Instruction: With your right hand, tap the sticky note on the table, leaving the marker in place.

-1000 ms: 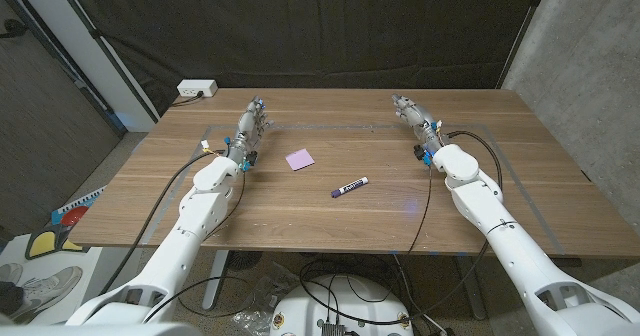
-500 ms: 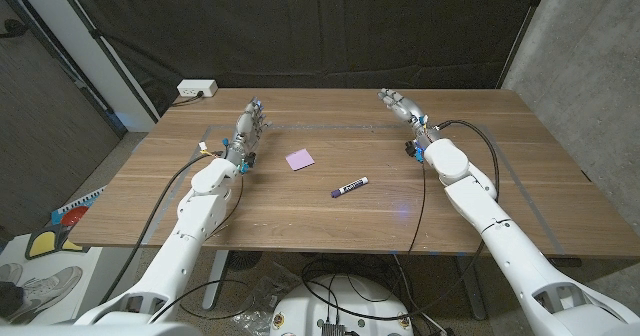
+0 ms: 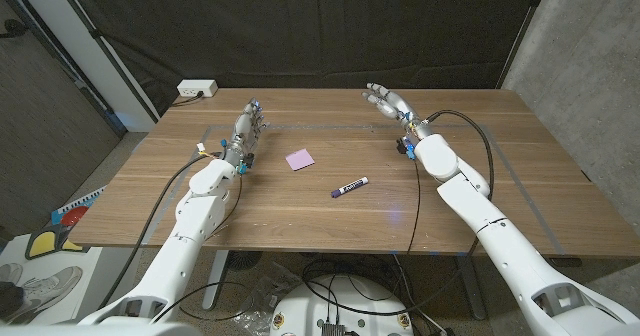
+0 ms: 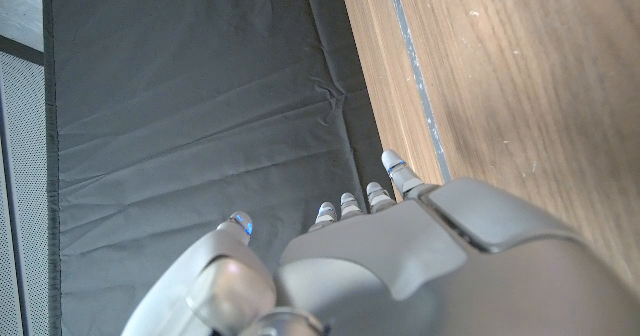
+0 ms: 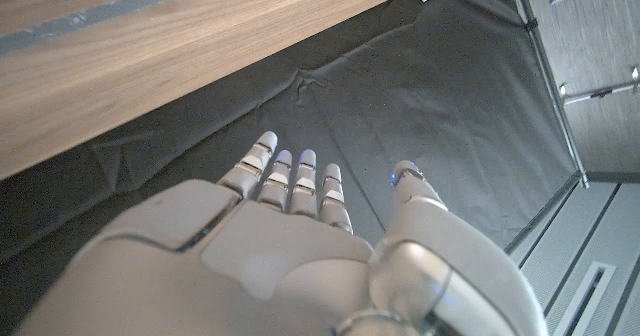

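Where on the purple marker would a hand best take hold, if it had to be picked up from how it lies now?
Probably the middle of the barrel, from straight above. The marker lies flat on the table, slanting, its white end pointing toward the right hand. Fingers would close across the barrel, with bare wood on either side. The sticky note lies apart from it, so it should not obstruct.

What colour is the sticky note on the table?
The sticky note is light pink-purple, clearest in the head view.
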{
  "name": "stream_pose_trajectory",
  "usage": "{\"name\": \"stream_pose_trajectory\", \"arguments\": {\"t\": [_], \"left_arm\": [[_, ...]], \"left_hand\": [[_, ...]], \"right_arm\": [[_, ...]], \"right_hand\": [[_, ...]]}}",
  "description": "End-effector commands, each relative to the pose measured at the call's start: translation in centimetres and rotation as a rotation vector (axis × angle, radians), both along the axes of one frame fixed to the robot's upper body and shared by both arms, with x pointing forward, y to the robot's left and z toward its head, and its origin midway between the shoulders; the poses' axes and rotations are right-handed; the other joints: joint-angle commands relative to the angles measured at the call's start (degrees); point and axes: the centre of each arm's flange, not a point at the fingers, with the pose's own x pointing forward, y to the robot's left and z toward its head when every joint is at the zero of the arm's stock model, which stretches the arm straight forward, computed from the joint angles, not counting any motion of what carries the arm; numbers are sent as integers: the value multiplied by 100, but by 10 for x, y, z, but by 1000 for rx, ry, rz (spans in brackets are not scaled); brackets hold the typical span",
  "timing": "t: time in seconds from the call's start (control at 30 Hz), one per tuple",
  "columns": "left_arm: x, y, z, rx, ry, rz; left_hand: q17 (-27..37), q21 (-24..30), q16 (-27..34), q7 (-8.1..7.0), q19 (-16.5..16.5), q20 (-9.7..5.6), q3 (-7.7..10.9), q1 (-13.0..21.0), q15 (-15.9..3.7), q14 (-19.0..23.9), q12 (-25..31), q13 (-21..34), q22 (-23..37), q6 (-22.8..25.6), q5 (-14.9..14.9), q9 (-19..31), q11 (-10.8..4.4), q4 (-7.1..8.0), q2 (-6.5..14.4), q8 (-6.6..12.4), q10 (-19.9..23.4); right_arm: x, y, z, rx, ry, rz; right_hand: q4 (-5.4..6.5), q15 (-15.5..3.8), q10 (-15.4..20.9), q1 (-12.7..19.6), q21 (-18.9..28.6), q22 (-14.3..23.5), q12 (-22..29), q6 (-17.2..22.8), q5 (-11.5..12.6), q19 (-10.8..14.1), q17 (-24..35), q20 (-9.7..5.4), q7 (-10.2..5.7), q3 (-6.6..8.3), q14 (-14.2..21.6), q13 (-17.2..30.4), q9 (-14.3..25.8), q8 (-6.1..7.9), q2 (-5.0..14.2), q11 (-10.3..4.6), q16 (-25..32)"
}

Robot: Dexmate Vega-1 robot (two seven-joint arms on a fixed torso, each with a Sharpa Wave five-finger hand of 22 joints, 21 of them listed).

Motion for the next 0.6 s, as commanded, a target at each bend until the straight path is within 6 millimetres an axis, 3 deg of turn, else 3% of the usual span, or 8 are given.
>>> {"name": "stream_pose_trajectory", "arguments": {"t": [0.03,0.4,0.57,0.6], "left_arm": [[-1,3,-2,-5,1,-2],[0,4,-3,-5,5,-4],[0,5,-3,-5,5,-5],[0,5,-3,-5,5,-4]], "left_hand": [[11,14,24,-64,-703,61,36,-12,48,-547,20,33,12,-763,44,30,54,-12,226,32,-437],[14,12,25,-90,-668,103,39,1,76,-504,10,38,13,-738,43,34,74,-16,220,25,-421],[16,22,20,-91,-620,238,40,9,99,-492,3,41,14,-734,42,37,75,-18,216,17,-414],[18,26,19,-90,-597,339,41,12,113,-483,-3,43,16,-734,42,38,66,-17,215,12,-417]], "right_arm": [[-21,37,13,-199,-112,-79],[-39,66,19,-363,-233,-188],[-44,76,20,-413,-275,-213],[-46,78,20,-421,-282,-216]], "right_hand": [[-33,-19,79,94,41,8,44,86,19,42,15,4,-24,57,64,14,24,43,-19,-36,20],[-90,-140,240,224,77,10,64,305,7,175,16,-8,-122,146,202,11,25,79,-34,-128,29],[-146,-232,424,340,119,16,98,435,-4,304,13,-24,-161,219,381,9,25,85,-40,-188,50],[-155,-241,446,357,124,18,101,466,-5,319,12,-30,-160,230,406,9,25,91,-42,-200,51]]}}
